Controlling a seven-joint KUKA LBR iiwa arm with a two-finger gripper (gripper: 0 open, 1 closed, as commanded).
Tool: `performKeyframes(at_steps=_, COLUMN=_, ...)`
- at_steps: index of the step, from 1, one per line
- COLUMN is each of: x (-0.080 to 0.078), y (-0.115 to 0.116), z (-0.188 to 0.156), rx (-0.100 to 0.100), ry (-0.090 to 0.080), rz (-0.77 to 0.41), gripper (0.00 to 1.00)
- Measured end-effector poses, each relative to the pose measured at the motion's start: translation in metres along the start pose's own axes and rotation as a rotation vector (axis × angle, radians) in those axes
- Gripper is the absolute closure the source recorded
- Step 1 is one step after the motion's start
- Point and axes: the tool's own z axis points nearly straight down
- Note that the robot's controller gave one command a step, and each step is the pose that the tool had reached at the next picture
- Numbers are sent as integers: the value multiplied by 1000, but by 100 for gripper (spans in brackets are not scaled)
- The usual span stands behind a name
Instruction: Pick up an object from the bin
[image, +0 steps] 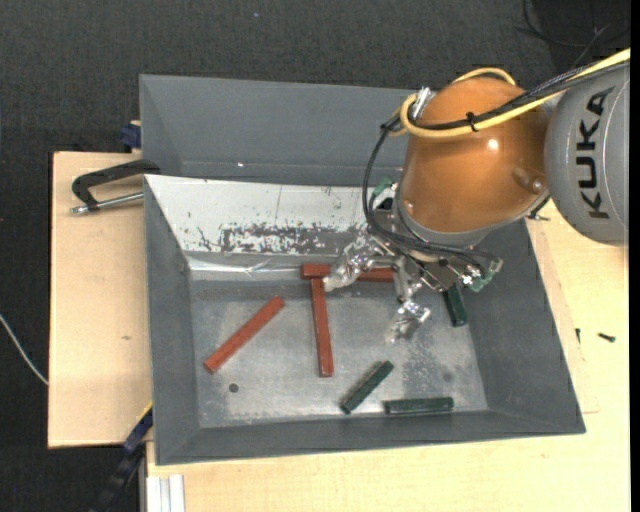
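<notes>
1. Red-brown bar (318, 271), lying crosswise at the foot of the back wall of the bin (165, 300), is the thing nearest my end effector (380, 295). One fingertip overlaps its right part; I cannot tell whether it touches.
2. My end effector is spread wide, with nothing between the fingers.
3. A second red-brown bar (322, 335) runs from the first toward the front wall. A slanted red-brown bar (245, 335) lies well apart, to the left.
4. One dark green bar (455, 305) lies under my wrist; a slanted one (366, 386) and a flat one (418, 405) lie near the front wall.
5. Progress, as I judge it: nothing is gripped or lifted. Closing on one bar and raising it clear of the bin remain.
</notes>
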Motion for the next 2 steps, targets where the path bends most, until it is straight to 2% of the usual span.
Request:
performKeyframes(at_steps=1, x=2, y=10, z=33, rx=3, ry=-3, rz=-53, gripper=0)
performKeyframes(at_steps=2, x=29, y=11, z=80, rx=-2, ry=3, rz=-248, gripper=0)
